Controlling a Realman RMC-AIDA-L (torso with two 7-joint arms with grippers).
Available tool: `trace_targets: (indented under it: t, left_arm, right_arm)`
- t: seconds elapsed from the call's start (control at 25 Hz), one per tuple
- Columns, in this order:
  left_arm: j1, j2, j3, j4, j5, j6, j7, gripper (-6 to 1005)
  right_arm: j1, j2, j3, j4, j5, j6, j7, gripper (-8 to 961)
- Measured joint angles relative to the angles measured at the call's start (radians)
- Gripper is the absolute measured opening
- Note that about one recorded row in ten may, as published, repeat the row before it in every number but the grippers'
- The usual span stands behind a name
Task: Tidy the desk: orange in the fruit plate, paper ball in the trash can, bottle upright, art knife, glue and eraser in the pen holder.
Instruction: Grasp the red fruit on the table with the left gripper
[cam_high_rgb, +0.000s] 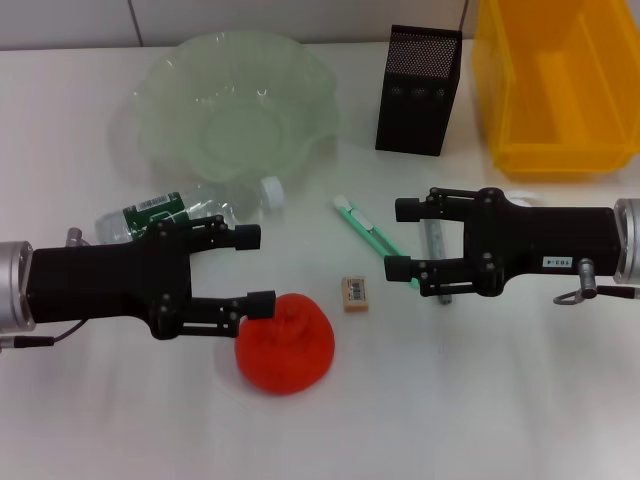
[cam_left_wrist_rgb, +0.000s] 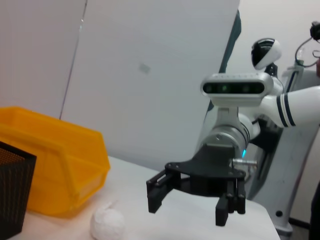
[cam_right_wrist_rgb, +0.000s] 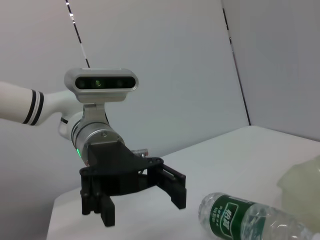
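Left gripper (cam_high_rgb: 255, 268) open beside orange (cam_high_rgb: 285, 343), right gripper (cam_high_rgb: 403, 240) open

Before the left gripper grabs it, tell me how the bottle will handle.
The bottle lies on its side, so a push would likely roll it. It looks clear and mostly empty, probably light. Thin plastic may flex under a squeeze.

The trash can (cam_high_rgb: 555, 90) is cut off by the head view's top and right edges. Part of the bottle (cam_high_rgb: 190, 212) is hidden behind the left gripper (cam_high_rgb: 254, 270). The glue (cam_high_rgb: 436, 250) is largely covered by the right gripper (cam_high_rgb: 400, 240), and perhaps the art knife's (cam_high_rgb: 368, 232) lower end too.
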Motion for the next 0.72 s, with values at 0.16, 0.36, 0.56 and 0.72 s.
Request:
trace_targets:
  t: [0.16,0.36,0.56,0.72]
  left_arm:
    - [-0.006,-0.006,-0.005,0.004,0.028,-0.004,0.000,836]
    - [-0.018,-0.011,-0.007,0.004,0.046,-0.010,-0.003,824]
    - [-0.022,-0.012,-0.008,0.006,0.046,-0.014,-0.006,812]
    - [-0.023,-0.014,-0.007,0.019,0.046,-0.012,-0.006,802]
  right_arm:
    - [0.005,-0.004,-0.002,0.000,-0.009,0.000,0.007,803]
    - [0.002,-0.009,-0.002,0.011,-0.018,-0.001,0.015,799]
    - [-0.001,-0.012,-0.002,0.013,-0.028,0.000,0.015,796]
    - [-0.003,-0.017,0.003,0.015,-0.032,0.000,0.022,793]
